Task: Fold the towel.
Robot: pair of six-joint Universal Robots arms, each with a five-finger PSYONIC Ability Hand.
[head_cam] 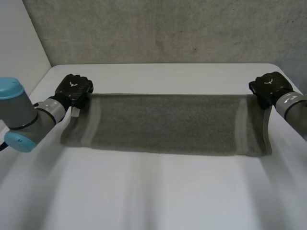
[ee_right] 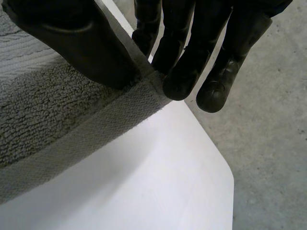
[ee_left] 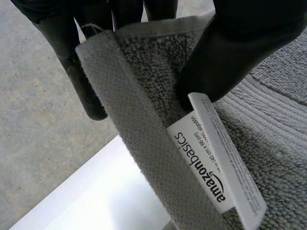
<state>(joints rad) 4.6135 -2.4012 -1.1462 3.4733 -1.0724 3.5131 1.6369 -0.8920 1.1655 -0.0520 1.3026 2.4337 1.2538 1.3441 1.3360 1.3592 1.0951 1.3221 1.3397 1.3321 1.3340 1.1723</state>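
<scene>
Towel corners are the grip points. The left hand pinches the far left corner between thumb and fingers, just beside the sewn label. The right hand pinches the far right corner likewise, its fingers close together behind the hem. Holding both far corners suggests the far edge is to be laid down evenly at the far side. The rest of the cloth lies spread flat, long side left to right, on the white tabletop. No obstacle is seen along that path. A grey wall stands beyond the far edge.
</scene>
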